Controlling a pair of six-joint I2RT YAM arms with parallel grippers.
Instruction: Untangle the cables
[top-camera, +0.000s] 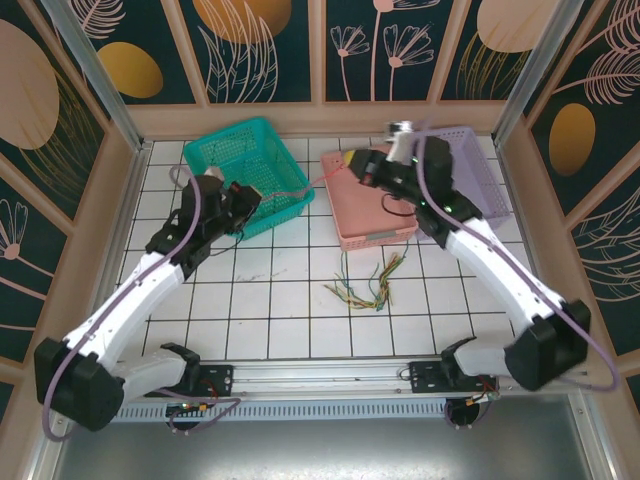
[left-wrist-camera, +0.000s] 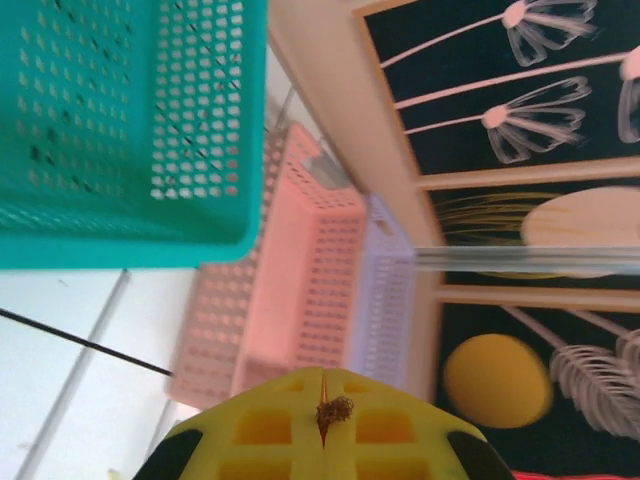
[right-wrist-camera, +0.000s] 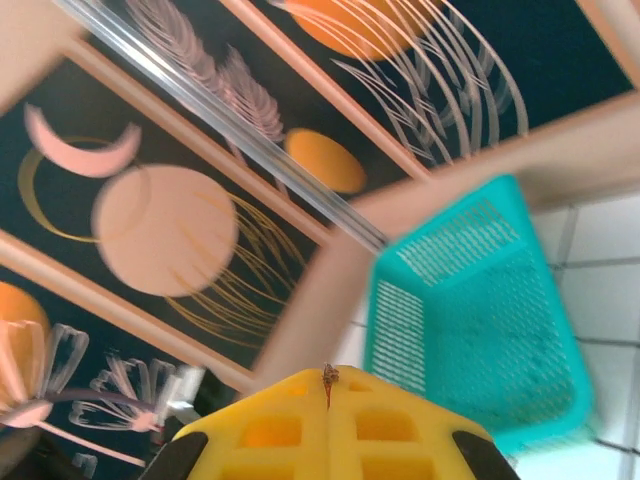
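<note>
A thin red cable (top-camera: 300, 187) hangs slack between my two grippers, above the gap between the teal and pink baskets. My left gripper (top-camera: 250, 195) is over the front of the teal basket, shut on one end. Its yellow jaws (left-wrist-camera: 322, 375) are pressed together, and a frayed copper tip (left-wrist-camera: 334, 409) pokes out of the seam. My right gripper (top-camera: 352, 163) hovers over the pink basket's far left corner, shut on the other end. A frayed tip (right-wrist-camera: 328, 374) sticks out between its closed jaws (right-wrist-camera: 327, 372) too. Several yellow, green and dark cables (top-camera: 368, 285) lie tangled on the white tiles.
The teal basket (top-camera: 215, 150) stands at the back left, the pink basket (top-camera: 375, 237) in the middle, and a lilac basket (top-camera: 490, 170) on its right. Wooden walls enclose the table.
</note>
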